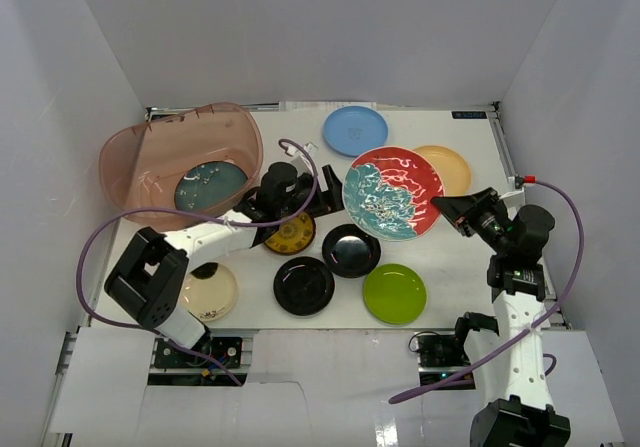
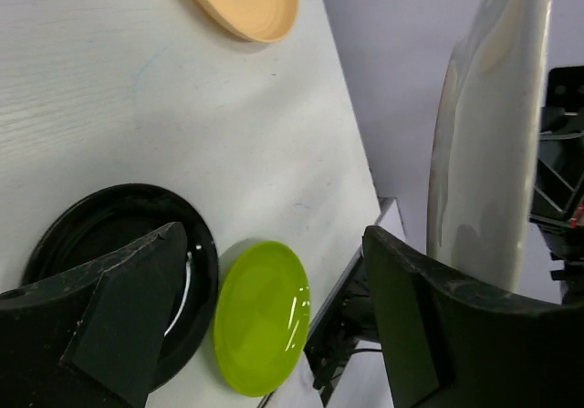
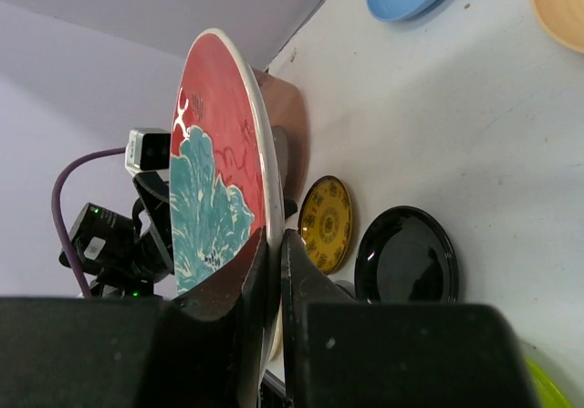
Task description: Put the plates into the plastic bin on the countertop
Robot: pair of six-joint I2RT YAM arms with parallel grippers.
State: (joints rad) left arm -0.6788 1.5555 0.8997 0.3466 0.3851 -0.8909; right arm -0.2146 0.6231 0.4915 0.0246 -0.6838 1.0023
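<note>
My right gripper (image 1: 452, 210) is shut on the right rim of the large red-and-teal plate (image 1: 393, 192), holding it above the countertop (image 1: 470, 257). In the right wrist view the plate (image 3: 214, 171) stands on edge, its rim pinched by the gripper (image 3: 274, 255). My left gripper (image 1: 326, 193) is at the plate's left edge, open. In the left wrist view nothing lies between its fingers (image 2: 119, 308), and the plate's pale underside (image 2: 484, 152) rises just past the right one. The plastic bin (image 1: 150, 152) stands at the back left with a dark teal plate (image 1: 210, 185) inside.
On the countertop lie a light blue plate (image 1: 355, 130), an orange plate (image 1: 450, 165), a yellow patterned plate (image 1: 291, 234), two black plates (image 1: 351, 250) (image 1: 303, 285), a lime green plate (image 1: 394, 293) and a cream plate (image 1: 210, 292). White walls enclose the sides.
</note>
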